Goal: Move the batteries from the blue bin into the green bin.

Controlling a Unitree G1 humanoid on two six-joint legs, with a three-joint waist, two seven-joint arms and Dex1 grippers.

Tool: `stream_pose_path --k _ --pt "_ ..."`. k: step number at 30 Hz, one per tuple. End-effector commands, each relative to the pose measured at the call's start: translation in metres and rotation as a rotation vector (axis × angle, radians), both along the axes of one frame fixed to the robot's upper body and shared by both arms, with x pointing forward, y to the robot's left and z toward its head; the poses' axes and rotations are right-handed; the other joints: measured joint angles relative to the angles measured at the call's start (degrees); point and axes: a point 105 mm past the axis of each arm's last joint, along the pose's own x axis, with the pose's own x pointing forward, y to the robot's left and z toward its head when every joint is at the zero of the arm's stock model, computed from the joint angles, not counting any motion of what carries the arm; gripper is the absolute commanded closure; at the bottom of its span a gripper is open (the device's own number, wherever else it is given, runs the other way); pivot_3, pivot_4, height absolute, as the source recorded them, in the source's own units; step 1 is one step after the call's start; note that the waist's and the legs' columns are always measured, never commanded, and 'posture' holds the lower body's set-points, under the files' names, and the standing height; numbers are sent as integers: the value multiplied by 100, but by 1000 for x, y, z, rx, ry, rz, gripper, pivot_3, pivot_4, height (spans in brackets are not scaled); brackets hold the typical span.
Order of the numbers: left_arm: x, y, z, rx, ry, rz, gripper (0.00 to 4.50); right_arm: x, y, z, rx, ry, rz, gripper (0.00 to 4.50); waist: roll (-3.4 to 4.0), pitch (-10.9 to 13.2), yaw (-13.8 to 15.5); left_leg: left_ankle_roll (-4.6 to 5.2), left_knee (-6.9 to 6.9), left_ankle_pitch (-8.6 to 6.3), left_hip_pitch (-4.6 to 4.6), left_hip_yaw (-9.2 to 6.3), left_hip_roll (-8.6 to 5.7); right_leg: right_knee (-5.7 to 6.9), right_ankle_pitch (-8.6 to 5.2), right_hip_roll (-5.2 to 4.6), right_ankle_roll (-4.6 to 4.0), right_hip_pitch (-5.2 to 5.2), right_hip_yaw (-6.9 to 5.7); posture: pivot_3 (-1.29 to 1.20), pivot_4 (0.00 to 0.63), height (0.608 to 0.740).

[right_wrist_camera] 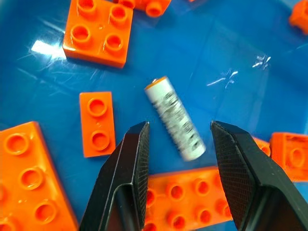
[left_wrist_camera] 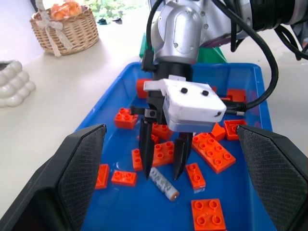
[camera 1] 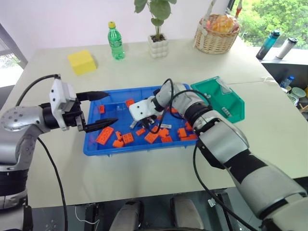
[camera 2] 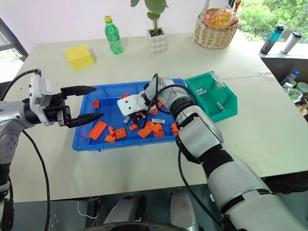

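Observation:
The blue bin (camera 1: 96, 147) lies mid-table, strewn with orange toy bricks (camera 1: 104, 135). One battery (right_wrist_camera: 175, 119), a white-and-grey cylinder with an orange end, lies flat on the bin floor. My right gripper (left_wrist_camera: 163, 161) points down over it, open, one finger on each side and just above it, not touching. Another battery (camera 2: 158, 121) lies among the bricks nearer the green bin (camera 1: 236, 103), which stands against the blue bin's right end and holds small pale cylinders (camera 2: 220, 107). My left gripper (camera 1: 111, 108) hovers wide open and level over the blue bin's left end, holding nothing.
A yellow block (camera 1: 82, 62), a green bottle (camera 1: 115, 42), a potted plant in a white pot (camera 1: 158, 45) and a wicker basket (camera 1: 216, 34) stand along the table's far side. Two flasks (camera 1: 276, 43) stand beyond the right corner.

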Motion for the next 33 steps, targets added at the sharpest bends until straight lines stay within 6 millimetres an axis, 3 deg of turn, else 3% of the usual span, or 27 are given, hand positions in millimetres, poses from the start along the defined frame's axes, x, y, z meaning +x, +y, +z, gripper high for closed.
stream_pose_path --k 1,16,19,21,22,29,33 --pt "-3 1 12 3 -50 -5 0 3 3 10 26 -44 8 2456 0 0 0 0 0 0 0 0 0 0 0 0 0 0 0 0 150 737" --pt "-4 2 12 -1 -52 2 0 -1 4 -13 -50 -71 38 2456 -1 -1 -1 0 0 0 1 0 0 0 0 1 0 0 0 0 150 737" --pt "-4 3 12 -2 -53 7 0 -6 5 -14 -49 -28 50 3241 -1 -1 -3 0 0 0 1 0 1 0 0 2 0 0 0 0 150 737" --pt "-4 2 12 -4 -54 8 0 -7 5 -14 -53 -29 56 4242 -1 -1 -3 0 0 0 1 0 1 0 0 2 0 1 0 0 150 737" --pt "-3 2 12 -4 -55 8 0 -6 5 -14 -50 -31 55 4461 -1 -1 -2 0 0 0 1 0 1 0 0 2 0 1 0 0 150 737" --pt "-1 2 12 -8 -57 4 0 -4 -1 3 13 -7 55 4459 0 -1 4 0 1 0 1 0 0 0 0 2 0 2 -1 0 150 737" --pt "2 -1 12 -12 -59 -4 0 0 -4 36 226 72 -4 4459 0 -1 13 0 2 0 1 -2 -2 0 0 0 0 4 -1 0 150 737"
